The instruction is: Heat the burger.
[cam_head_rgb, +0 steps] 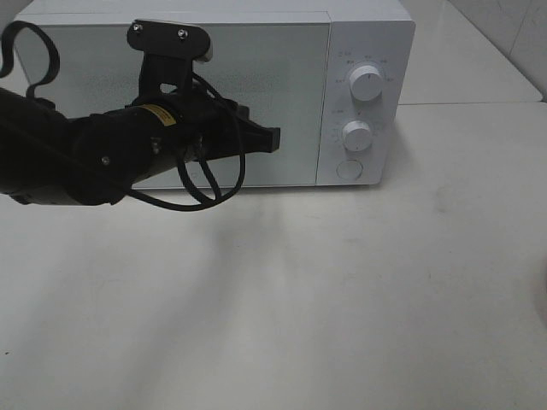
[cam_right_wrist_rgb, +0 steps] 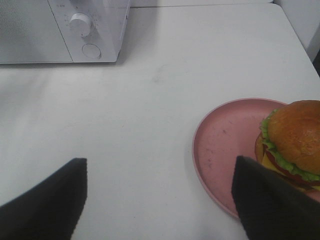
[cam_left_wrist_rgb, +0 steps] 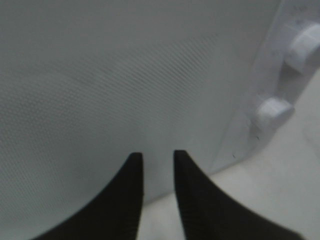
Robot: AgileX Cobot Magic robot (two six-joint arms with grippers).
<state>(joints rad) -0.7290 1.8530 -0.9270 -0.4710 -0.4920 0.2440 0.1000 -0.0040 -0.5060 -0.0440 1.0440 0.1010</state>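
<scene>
the left gripper [cam_left_wrist_rgb: 155,165], jaws slightly apart and empty, faces the closed microwave [cam_head_rgb: 282,85] door. right gripper [cam_right_wrist_rgb: 160,200] hangs wide open by the burger [cam_right_wrist_rgb: 295,140]. press the round door button [cam_head_rgb: 349,169] squarely.

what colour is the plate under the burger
Pink plate, seen best in the right wrist view.

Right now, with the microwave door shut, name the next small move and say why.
Probably press the round door button with the left gripper: the microwave is closed, its fingers hang empty before the door, and the burger waits on the pink plate.
</scene>
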